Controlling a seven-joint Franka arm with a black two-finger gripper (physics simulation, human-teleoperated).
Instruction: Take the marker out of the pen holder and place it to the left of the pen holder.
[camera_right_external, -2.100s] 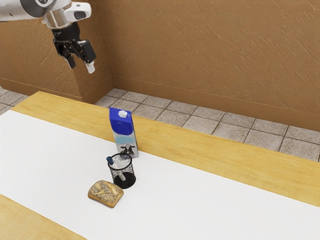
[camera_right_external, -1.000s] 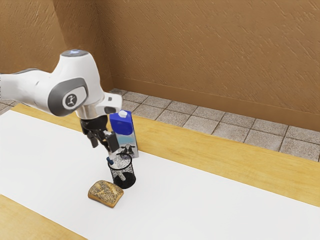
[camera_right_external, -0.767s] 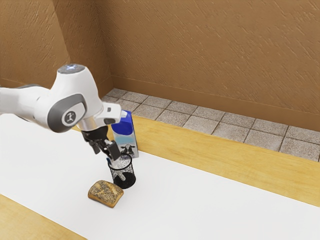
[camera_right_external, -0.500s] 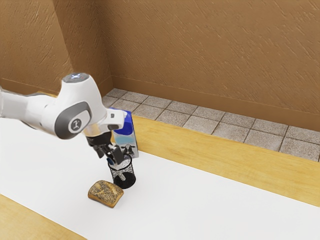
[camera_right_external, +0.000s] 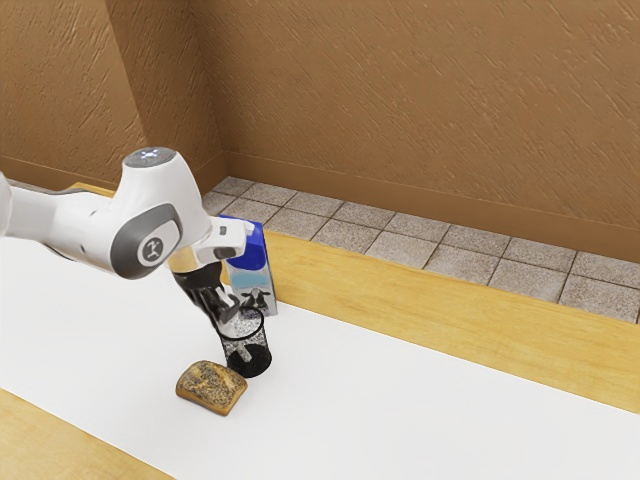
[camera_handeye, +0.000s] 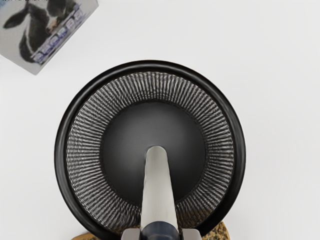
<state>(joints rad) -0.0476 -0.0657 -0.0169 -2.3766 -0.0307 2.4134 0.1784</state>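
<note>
The largest thing in the exterior view is the brown, rough-textured wall (camera_right_external: 420, 100), above a floor of grey tiles (camera_right_external: 400, 250). Before it stands the light wooden table (camera_right_external: 400, 275) with a wide, smooth white covering (camera_right_external: 420, 400) along its middle. The white and grey robot arm (camera_right_external: 150, 220) comes in from the exterior view's left. The tall blue and white milk carton (camera_right_external: 249, 250) stands upright behind the round black mesh pen holder (camera_right_external: 261, 348); the wrist view gives its printed cow from nearer. The black two-finger gripper (camera_right_external: 229, 315) is at the holder's rim. The brown seeded piece of bread (camera_right_external: 211, 387) lies just beside the holder, on the side away from the carton; I cannot tell if they touch. The smallest is the slim light-grey marker with a dark blue end (camera_handeye: 159, 192). The exterior view lets me see its pale body through the mesh, while the wrist view looks down into the holder and shows the fingertips (camera_handeye: 131, 234) closed on the blue end from two sides. So the marker is grasped, but its pale part is inside the holder.
</note>
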